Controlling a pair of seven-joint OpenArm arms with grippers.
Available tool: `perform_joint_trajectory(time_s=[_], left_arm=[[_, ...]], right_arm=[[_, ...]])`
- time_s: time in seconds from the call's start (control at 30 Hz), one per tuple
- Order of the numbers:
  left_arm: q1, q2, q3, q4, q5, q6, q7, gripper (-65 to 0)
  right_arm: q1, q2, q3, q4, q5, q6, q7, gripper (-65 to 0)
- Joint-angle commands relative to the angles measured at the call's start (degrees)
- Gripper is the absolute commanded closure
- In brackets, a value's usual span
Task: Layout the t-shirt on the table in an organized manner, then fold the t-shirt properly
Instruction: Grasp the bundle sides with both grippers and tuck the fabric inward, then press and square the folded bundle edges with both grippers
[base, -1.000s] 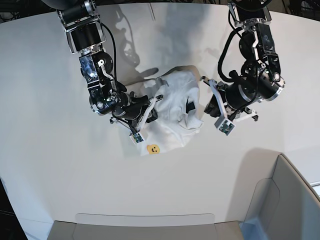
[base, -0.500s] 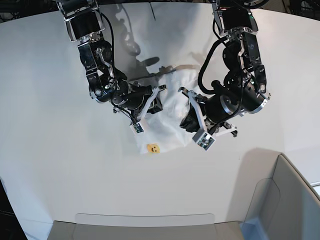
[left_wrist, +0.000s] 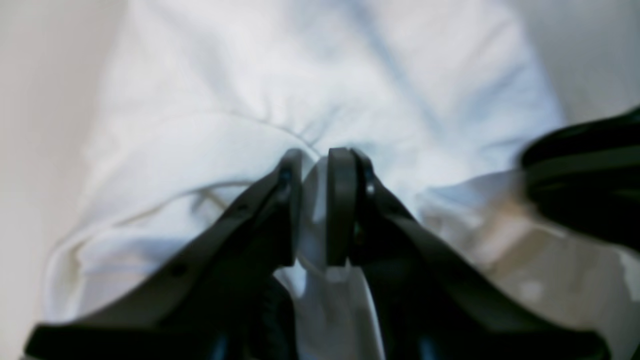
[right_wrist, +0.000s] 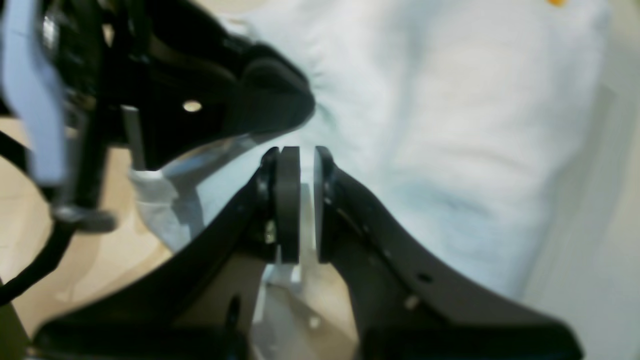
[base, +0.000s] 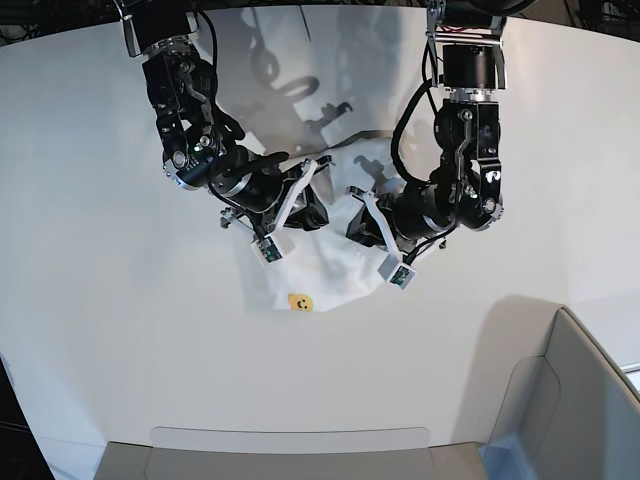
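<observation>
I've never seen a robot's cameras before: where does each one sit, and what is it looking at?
Base: overhead, looking down on the table; both arms show.
Left wrist: behind the left gripper, shut on the t-shirt.
Right wrist: behind the right gripper, pinching the shirt too; the other arm shows.
All three share the t-shirt.

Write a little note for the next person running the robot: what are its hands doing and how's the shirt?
Left gripper: shut on a fold of the t-shirt.
Right gripper: shut on the t-shirt too.
T-shirt: bunched between both arms, mid-table, a yellow smiley print showing at its near edge.
Done: both grips taken.
Left: spread the shirt flat, then fold it.
</observation>
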Motion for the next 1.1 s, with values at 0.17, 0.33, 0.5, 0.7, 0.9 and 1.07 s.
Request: perform_joint_trajectory(time_s=[0.17,0.33,0.5,0.7,0.9,1.07], left_arm=[[-3.3,-2.3,-1.0,1.2,-1.4,-0.1,-0.7,-8.9],[-3.3,-1.0,-5.3,15.9,-1.5,-0.1,9.4,-8.9],[-0.6,-0.2,-4.3,23.5,-1.5,-0.1,16.1,-8.9],[6.0,-0.5,-3.8,25.3,-1.5,-0.1,16.2,-8.9],[10.5,-0.7,-3.8,25.3,-1.5,-0.1,16.1,-8.9],[11.8,-0.7,-3.8,24.6,-1.3,-0.1,15.8,-8.9]], right_arm=[[1.4,-0.4,4.3,1.0,1.0,0.3,1.2,-4.9],[7.6,-0.1,4.5,-0.8,1.0,0.4,1.1,-5.0],[16.8,-0.1,4.5,-10.7,0.7,0.4,1.3,-5.0],[26.5,0.0,4.0,-26.3,0.7,1.0,1.6,-5.0],[30.9,0.0,3.9,-38.1,0.7,1.0,1.6,-4.9],[31.0,0.1,0.6,-42.8,-0.8,1.0,1.6,-4.8]])
